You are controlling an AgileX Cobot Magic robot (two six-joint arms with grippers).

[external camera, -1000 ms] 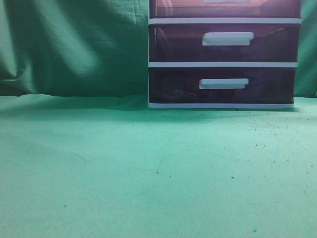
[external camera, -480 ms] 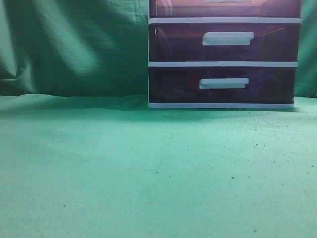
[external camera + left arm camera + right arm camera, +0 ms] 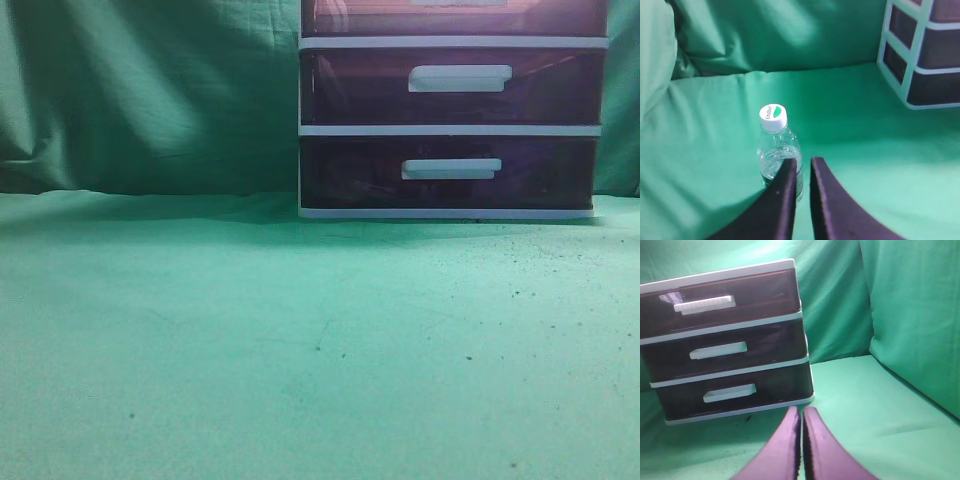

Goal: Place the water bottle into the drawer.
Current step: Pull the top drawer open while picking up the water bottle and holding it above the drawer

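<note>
Left end effector [image 3: 802,167] clenched, empty, low behind upright water bottle [image 3: 778,150]. Right end effector [image 3: 801,415] clenched, empty, facing closed drawer unit [image 3: 727,342].

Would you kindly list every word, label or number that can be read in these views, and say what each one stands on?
White cap of the water bottle: a green mark with small lettering beside it, reading "Cestbon".
Drawer unit: no text on its fronts or handles.
Green cloth: no text, only dark specks.
</note>
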